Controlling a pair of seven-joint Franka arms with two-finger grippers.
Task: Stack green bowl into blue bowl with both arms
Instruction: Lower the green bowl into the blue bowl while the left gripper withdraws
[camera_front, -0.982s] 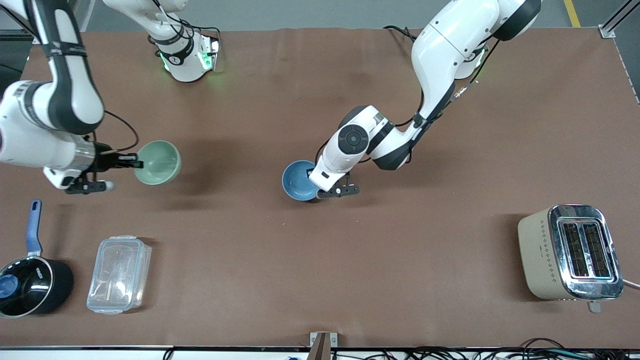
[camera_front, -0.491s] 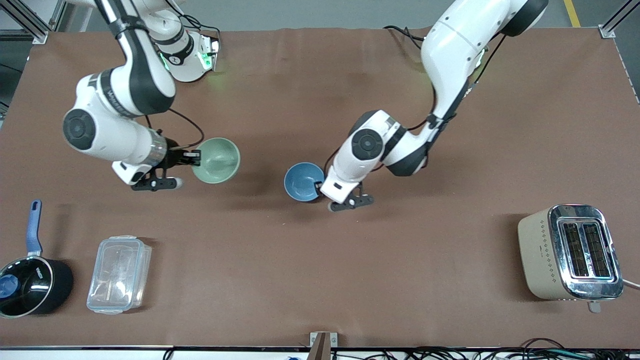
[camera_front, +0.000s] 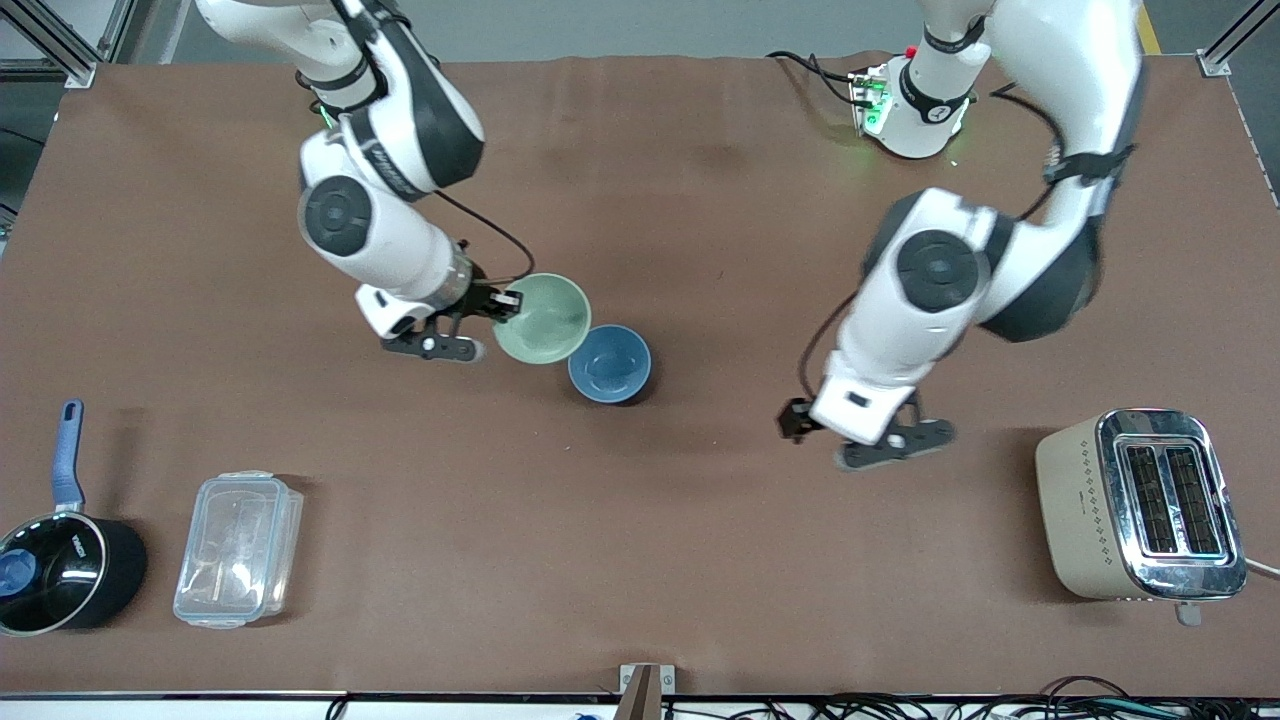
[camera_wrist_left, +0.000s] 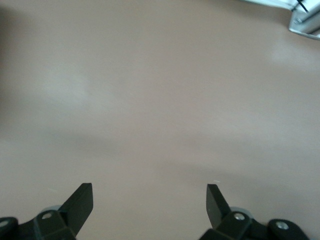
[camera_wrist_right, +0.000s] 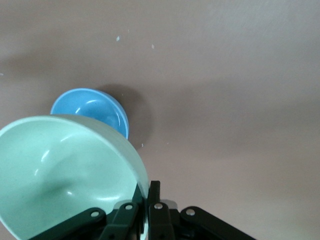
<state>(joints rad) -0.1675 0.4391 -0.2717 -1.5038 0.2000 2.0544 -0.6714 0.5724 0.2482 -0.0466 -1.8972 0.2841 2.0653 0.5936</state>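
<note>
The blue bowl (camera_front: 609, 363) stands upright on the brown table near its middle; it also shows in the right wrist view (camera_wrist_right: 92, 110). My right gripper (camera_front: 508, 303) is shut on the rim of the green bowl (camera_front: 543, 318) and holds it in the air, its edge overlapping the blue bowl's rim on the side toward the right arm's end. In the right wrist view the green bowl (camera_wrist_right: 65, 170) fills the corner, clamped between the fingers (camera_wrist_right: 154, 192). My left gripper (camera_front: 795, 420) is open and empty over bare table between the blue bowl and the toaster; its view (camera_wrist_left: 150, 197) shows mostly table.
A beige toaster (camera_front: 1140, 505) stands near the front camera at the left arm's end. A clear plastic container (camera_front: 238, 548) and a black saucepan with a blue handle (camera_front: 60, 560) stand near the front camera at the right arm's end.
My right gripper has carried the green bowl toward the middle, up to the blue bowl. My left gripper has let go of the blue bowl and pulled away toward the toaster.
</note>
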